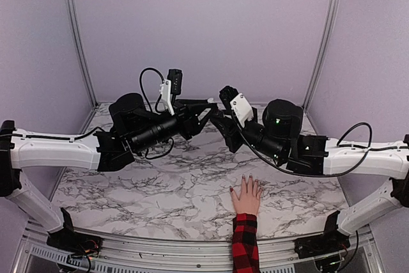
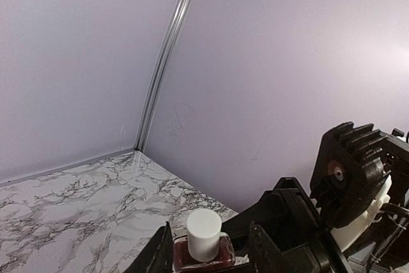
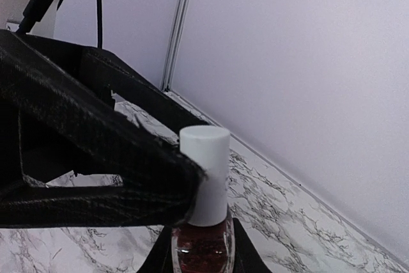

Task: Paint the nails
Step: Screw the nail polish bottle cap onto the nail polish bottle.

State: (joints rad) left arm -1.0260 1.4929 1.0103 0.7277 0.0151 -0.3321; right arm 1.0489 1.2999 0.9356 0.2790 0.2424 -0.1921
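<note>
Nearest me, at 6 o'clock on the marble table [image 1: 128, 190], the hand [image 1: 246, 197] in the plaid sleeve [image 1: 245, 244] lies flat. Its nails [image 1: 246, 178] show as dark tips, too small to judge. Towards 12 o'clock from it my grippers meet above the table. The right gripper [image 3: 201, 259] is clamped on the nail-polish bottle [image 3: 201, 244]. The left gripper [image 2: 211, 252] straddles its white cap [image 2: 204, 234]; it does not pinch it yet. The cap is on and no brush is out, so I judge painting not begun
</note>
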